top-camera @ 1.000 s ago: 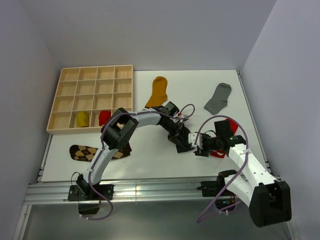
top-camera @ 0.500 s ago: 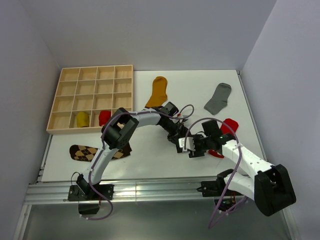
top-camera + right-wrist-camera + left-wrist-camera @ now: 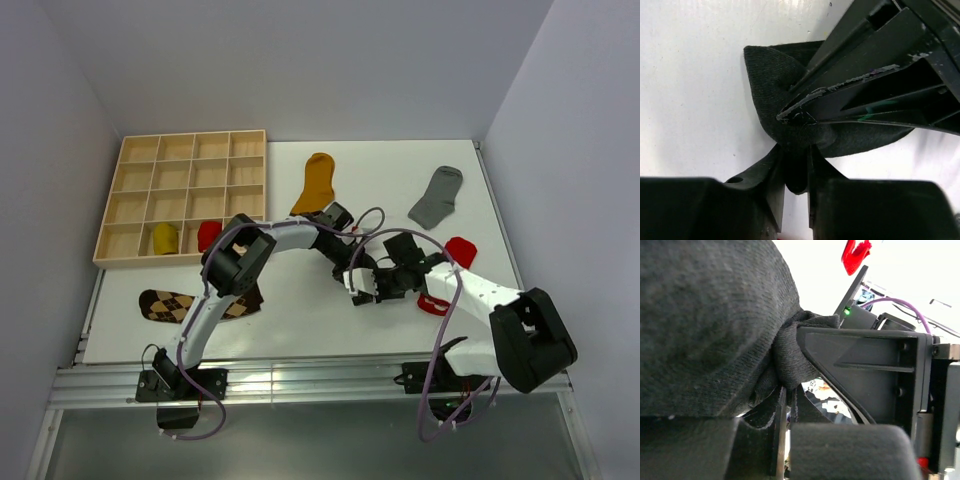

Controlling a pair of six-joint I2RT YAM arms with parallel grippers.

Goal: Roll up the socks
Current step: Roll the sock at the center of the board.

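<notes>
A black sock [image 3: 715, 325] fills the left wrist view, bunched into a fold. My left gripper [image 3: 787, 395] is shut on that fold, its jaws nearly together with fabric between them. From the other side my right gripper [image 3: 797, 162] is shut on the black sock [image 3: 770, 85], pinching a tuck of cloth just above the white table. The two grippers meet at mid-table, left gripper [image 3: 362, 272] against right gripper [image 3: 366, 290], and hide the sock from above. Flat on the table lie a mustard sock [image 3: 318, 180], a grey sock [image 3: 437, 197], a red sock [image 3: 455, 250] and an argyle sock [image 3: 165, 305].
A wooden grid tray [image 3: 185, 195] stands at the back left, with a rolled yellow bundle [image 3: 164, 237] and a rolled red bundle [image 3: 208, 235] in its front row. Walls close in the table on the left, back and right. A red sock [image 3: 855, 255] lies beyond the grippers.
My right gripper has swung left from beside the red sock to meet the left gripper, and its jaws have gone from open to shut on the black sock.
</notes>
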